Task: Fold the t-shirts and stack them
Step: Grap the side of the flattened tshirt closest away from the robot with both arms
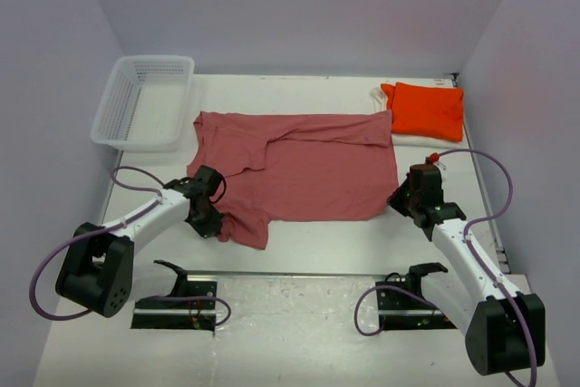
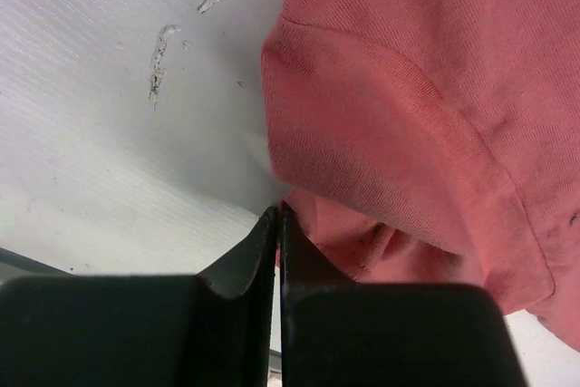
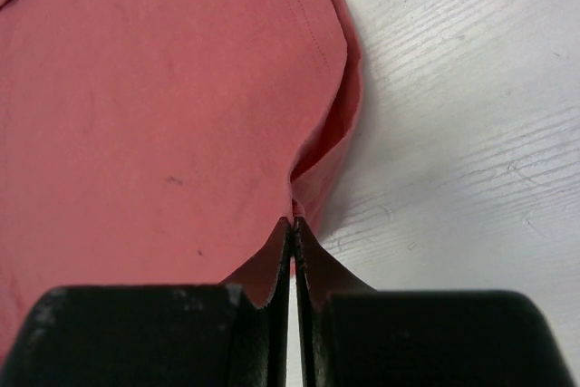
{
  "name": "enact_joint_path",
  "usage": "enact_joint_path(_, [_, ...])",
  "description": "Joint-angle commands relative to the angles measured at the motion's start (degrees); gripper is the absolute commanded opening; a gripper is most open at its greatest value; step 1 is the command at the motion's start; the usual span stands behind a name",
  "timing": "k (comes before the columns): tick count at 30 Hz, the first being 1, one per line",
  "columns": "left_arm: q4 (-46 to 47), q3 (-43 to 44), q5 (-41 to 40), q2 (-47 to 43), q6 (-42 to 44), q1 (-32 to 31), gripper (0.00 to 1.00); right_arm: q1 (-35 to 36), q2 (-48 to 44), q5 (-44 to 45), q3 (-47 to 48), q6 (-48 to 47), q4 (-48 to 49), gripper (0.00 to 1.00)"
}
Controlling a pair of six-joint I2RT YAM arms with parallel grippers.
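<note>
Bright, even and diffuse from overhead in the top view, without glare on the white table (image 1: 317, 244). Only faint, soft shadows beneath the arms and along the near edge of the rose-red t-shirt (image 1: 317, 169). Sharp across that whole view, slightly bent toward the corners. Crisp on cloth weave and table grain in both wrist views, yet dark and soft on the left hand (image 2: 278, 212) and right hand (image 3: 293, 222), near-black silhouettes. Dim shadow under the sleeve fold at left.
</note>
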Motion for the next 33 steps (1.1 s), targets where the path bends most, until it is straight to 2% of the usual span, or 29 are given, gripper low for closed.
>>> enact_joint_path(1, [2.46, -1.28, -0.75, 0.66, 0.1, 0.12, 0.0, 0.31, 0.14, 0.52, -0.02, -0.18, 1.15, 0.0])
enact_joint_path(9, [-6.41, 5.21, -5.15, -3.19, 0.62, -0.06, 0.0, 0.66, 0.31, 0.17, 0.16, -0.62, 1.41, 0.0])
enact_joint_path(14, [-9.4, 7.6, -5.33, -8.3, 2.91, -2.33, 0.0, 6.11, 1.01, 5.08, 2.43, -0.62, -0.69, 0.0])
enact_joint_path(23, [-9.59, 5.66, -1.2, -19.1, 4.58, -2.96, 0.0, 7.7, 1.46, 8.78, 8.67, -1.5, -7.1, 0.0])
enact_joint_path(28, [-11.86, 7.42, -4.17, -22.01, 5.55, -2.96, 0.0, 7.61, 1.28, 13.87, 13.77, -3.08, -11.76, 0.0])
enact_joint_path(33, [-12.75, 10.05, -6.2, -24.39, 8.09, -2.96, 0.0, 7.7, 2.77, 14.49, 18.35, -3.52, -14.84, 0.0])
